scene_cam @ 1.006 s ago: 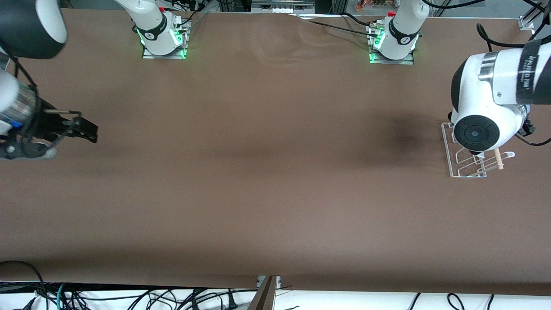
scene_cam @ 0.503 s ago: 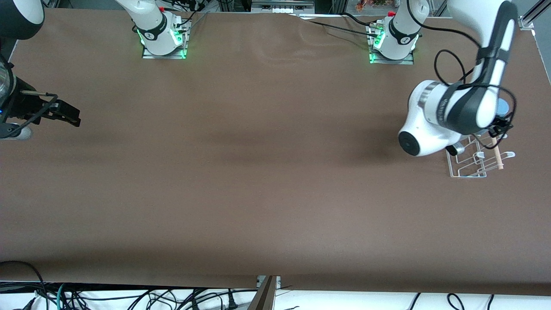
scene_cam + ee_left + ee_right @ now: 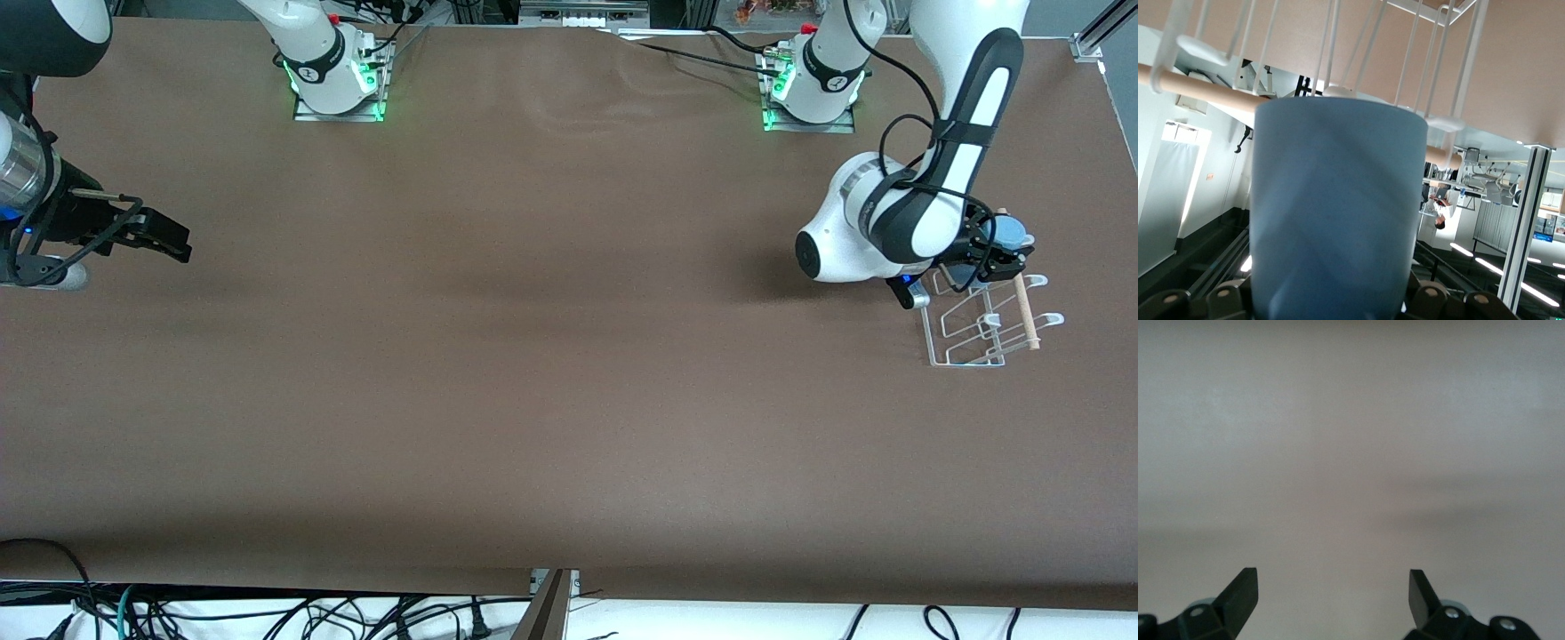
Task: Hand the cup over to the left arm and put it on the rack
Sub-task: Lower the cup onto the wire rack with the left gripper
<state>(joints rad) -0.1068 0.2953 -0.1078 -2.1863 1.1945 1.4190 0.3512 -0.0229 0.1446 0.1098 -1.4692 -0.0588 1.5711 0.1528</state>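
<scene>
1. Looking down from the front view, the left hand hovers over the end of the rack farther from the camera, at the left arm's end of the bench, pinching the cup. The right hand waits over the bench's other end. To place well, I would line the cup's mouth up with one peg before lowering, keeping clear of the wooden dowel.
2. From the left wrist view, the cup fills the frame, clamped at its base, with the rack's wires and dowel just past its rim. Whether the rim touches a peg I cannot tell; a slow, straight approach seems wise, releasing only once the cup is seated.
3. In the right wrist view, the right hand is spread and empty over bare bench.
</scene>
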